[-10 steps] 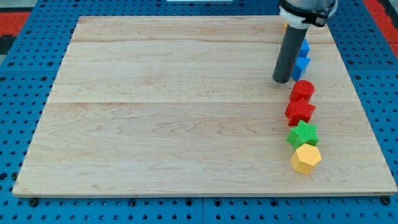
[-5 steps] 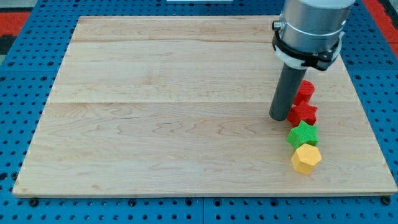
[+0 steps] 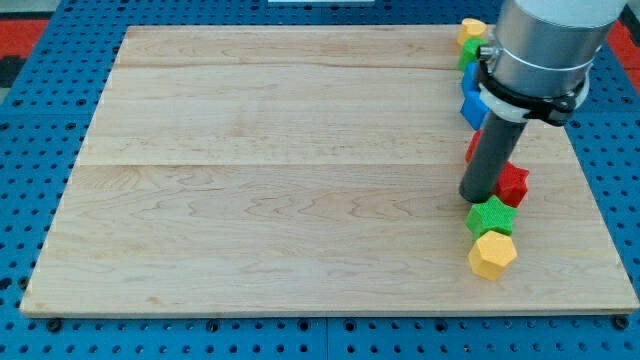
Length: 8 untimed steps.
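Observation:
My tip (image 3: 478, 197) rests on the wooden board (image 3: 280, 170) at the view's right. It touches the left side of a red star block (image 3: 513, 184) and stands just above a green star block (image 3: 491, 216). A yellow hexagonal block (image 3: 492, 255) lies directly below the green one. Behind the rod a second red block (image 3: 471, 147) shows only as a sliver. Above it, blue blocks (image 3: 469, 100) line the right side, with a green block (image 3: 465, 57) and a yellow block (image 3: 471, 31) near the top edge, all partly hidden by the arm.
The board sits on a blue pegboard surface (image 3: 40, 120). Red panels (image 3: 20, 30) show at the view's top corners. The arm's grey housing (image 3: 540, 45) covers the board's upper right corner.
The rod has moved down the view and then to the right, pushing the red star rightward. The other red block is now mostly hidden behind the rod; the top blocks have come into sight.

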Motion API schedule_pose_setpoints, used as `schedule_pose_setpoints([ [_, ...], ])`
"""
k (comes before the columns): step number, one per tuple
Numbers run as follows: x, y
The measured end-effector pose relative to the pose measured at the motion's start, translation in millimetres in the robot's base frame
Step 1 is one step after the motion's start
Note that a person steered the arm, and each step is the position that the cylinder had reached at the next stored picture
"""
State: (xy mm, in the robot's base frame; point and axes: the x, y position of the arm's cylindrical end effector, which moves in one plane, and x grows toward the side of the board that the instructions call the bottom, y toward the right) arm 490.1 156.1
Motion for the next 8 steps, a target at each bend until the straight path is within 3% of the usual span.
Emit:
schedule_pose_setpoints([
  [1,1,-25],
  [5,30,-13],
  [8,76,4],
])
